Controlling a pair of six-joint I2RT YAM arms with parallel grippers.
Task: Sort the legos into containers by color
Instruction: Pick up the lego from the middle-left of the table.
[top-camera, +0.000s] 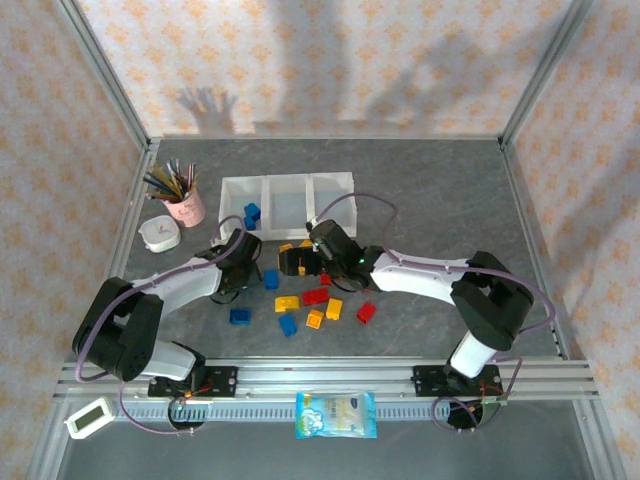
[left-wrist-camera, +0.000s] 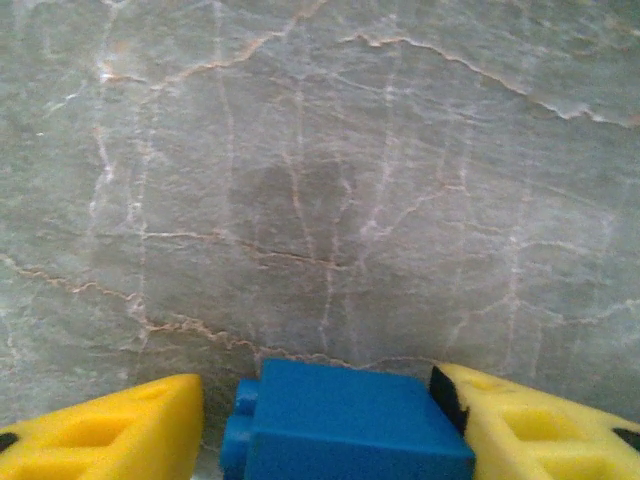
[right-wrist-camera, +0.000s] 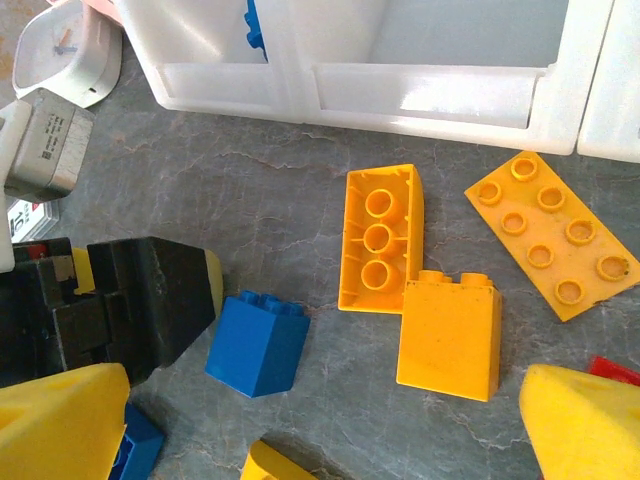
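- left gripper (left-wrist-camera: 320, 395) straddles a blue lego (left-wrist-camera: 350, 430) down at the grey table (left-wrist-camera: 300, 150); one finger looks like it's touching, but I can't tell if it's actually clamped
- right gripper (right-wrist-camera: 325, 420) is spread wide with nothing in it; it hovers over yellow legos (right-wrist-camera: 380, 240) just beside the containers (right-wrist-camera: 430, 95)

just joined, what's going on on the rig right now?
Mid-sort: legos go into the containers by color. The left hand is low over the table with a blue brick between its fingers; whether it has a firm grip is unclear. The right hand hangs open above yellow bricks just in front of the containers. A couple of blue bricks sit in the left compartment; most legos lie loose on the table.
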